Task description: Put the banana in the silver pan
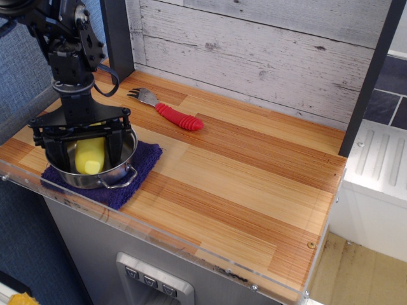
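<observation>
The yellow banana [89, 156] lies inside the silver pan [122, 170] at the front left of the counter. The pan stands on a dark purple cloth [144, 165]. My gripper [88, 152] hangs straight down into the pan. Its two black fingers stand spread, one on each side of the banana, with a gap showing on both sides. The gripper is open and holds nothing. The arm hides the back part of the pan and the far end of the banana.
A metal fork with a red handle [180, 118] lies on the wooden counter [254, 184] behind and to the right of the pan. A white plank wall runs along the back. A clear plastic lip edges the counter's front. A dark post stands at the right.
</observation>
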